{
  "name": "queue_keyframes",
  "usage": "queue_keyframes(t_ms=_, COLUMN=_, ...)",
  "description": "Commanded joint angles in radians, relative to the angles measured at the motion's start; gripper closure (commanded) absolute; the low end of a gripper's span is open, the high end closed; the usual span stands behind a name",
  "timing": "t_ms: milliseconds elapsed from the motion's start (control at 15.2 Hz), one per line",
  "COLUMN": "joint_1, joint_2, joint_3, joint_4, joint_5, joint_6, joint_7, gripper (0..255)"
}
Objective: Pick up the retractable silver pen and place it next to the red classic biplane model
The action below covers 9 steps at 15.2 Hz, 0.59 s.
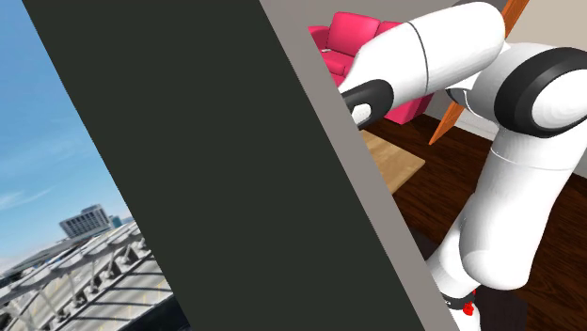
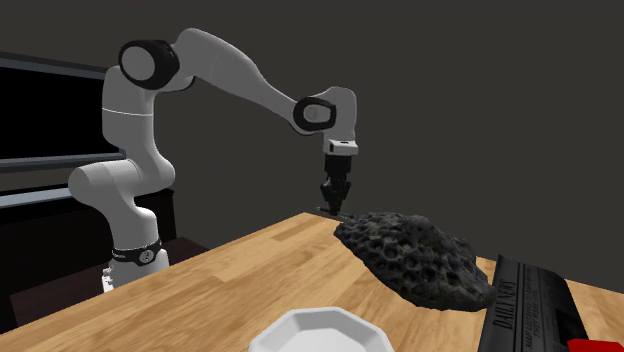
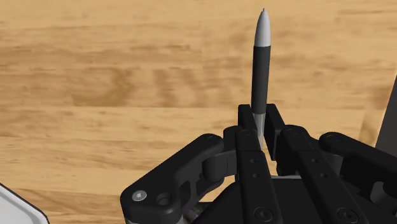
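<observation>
My black gripper [image 3: 259, 124] is shut on the pen [image 3: 261, 63], a slim black barrel with a silver-grey tip that sticks out past the fingertips over the wooden tabletop [image 3: 127, 95]. In the second exterior view the gripper [image 2: 334, 203] hangs pointing down, just above the table's far edge [image 2: 300, 218], close beside a dark lumpy rock-like object [image 2: 415, 255]. A small red piece [image 2: 597, 345] shows at that view's lower right corner; I cannot tell what it is.
A white plate [image 2: 320, 335] sits at the table's near edge and a dark newspaper [image 2: 525, 305] lies at the right. In the shoulder view a dark wall panel [image 1: 235, 169] blocks the table; a pink sofa [image 1: 353, 47] stands behind the arm [image 1: 508, 141].
</observation>
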Motion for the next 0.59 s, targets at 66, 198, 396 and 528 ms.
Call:
queue_keyframes(t_ms=66, joint_1=-0.002, joint_2=-0.016, joint_3=0.003, joint_4=0.019, joint_5=0.012, joint_6=-0.034, joint_7=-0.008, gripper=255)
queue_keyframes(t_ms=198, joint_1=-0.003, joint_2=-0.026, joint_3=0.005, joint_4=0.036, joint_5=0.018, joint_6=-0.058, joint_7=-0.014, gripper=255)
queue_keyframes(t_ms=396, joint_1=-0.004, joint_2=-0.038, joint_3=0.007, joint_4=0.062, joint_5=0.027, joint_6=-0.094, joint_7=-0.021, gripper=255)
queue_keyframes(t_ms=528, joint_1=-0.005, joint_2=-0.045, joint_3=0.008, joint_4=0.081, joint_5=0.032, joint_6=-0.119, joint_7=-0.026, gripper=255)
